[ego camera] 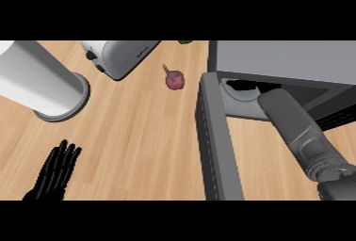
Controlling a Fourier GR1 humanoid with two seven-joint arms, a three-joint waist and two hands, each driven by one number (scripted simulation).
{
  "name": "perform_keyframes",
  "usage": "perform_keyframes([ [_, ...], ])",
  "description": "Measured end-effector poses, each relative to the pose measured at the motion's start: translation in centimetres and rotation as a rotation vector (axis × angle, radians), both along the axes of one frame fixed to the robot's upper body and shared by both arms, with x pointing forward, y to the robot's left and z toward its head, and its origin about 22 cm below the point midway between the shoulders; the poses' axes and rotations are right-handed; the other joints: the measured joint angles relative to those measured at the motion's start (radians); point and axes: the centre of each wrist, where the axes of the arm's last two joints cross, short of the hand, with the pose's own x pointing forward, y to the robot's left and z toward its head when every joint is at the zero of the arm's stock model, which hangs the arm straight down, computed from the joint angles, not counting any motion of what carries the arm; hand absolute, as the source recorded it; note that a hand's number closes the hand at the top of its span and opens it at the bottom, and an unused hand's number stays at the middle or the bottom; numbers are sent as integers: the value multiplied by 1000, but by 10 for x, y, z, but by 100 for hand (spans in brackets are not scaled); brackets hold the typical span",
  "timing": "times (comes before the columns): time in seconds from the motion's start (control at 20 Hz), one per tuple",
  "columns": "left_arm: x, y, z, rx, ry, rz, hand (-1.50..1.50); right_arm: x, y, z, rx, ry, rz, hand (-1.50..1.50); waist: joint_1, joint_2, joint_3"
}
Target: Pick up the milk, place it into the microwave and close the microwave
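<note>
The microwave [292,59] stands at the right with its door [219,150] swung open toward me, seen edge-on. My right forearm [299,134] reaches from the lower right into the opening, and the microwave's top hides most of my right hand. A small dark shape at the opening's mouth may be part of that hand. A pale round turntable plate [240,95] shows just inside. The milk shows nowhere in this view. My left hand [55,172] rests open at the lower left, fingers up, away from everything.
A tall white cylinder [35,77] on a grey base stands at the far left. A silver toaster [118,55] sits at the back. A dark red vegetable [174,79] lies between the toaster and the microwave, and a green bit [185,42] shows at the back edge.
</note>
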Motion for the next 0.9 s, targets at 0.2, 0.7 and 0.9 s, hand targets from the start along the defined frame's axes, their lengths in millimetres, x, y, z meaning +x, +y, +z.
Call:
perform_keyframes([
  [0.2, 1, -9, 0, -14, -12, -13, -150, -2, 3, -4, 67, 5, 63, -150, -9, -2, 0],
  [0.7, 7, -15, -1, -21, -20, -42, -150, -20, -11, -33, 258, 18, 129, -150, -42, -15, -1],
  [0.9, 7, -24, -3, -18, -22, -45, -150, -33, -20, -51, 332, 31, 138, -150, -54, -21, -1],
])
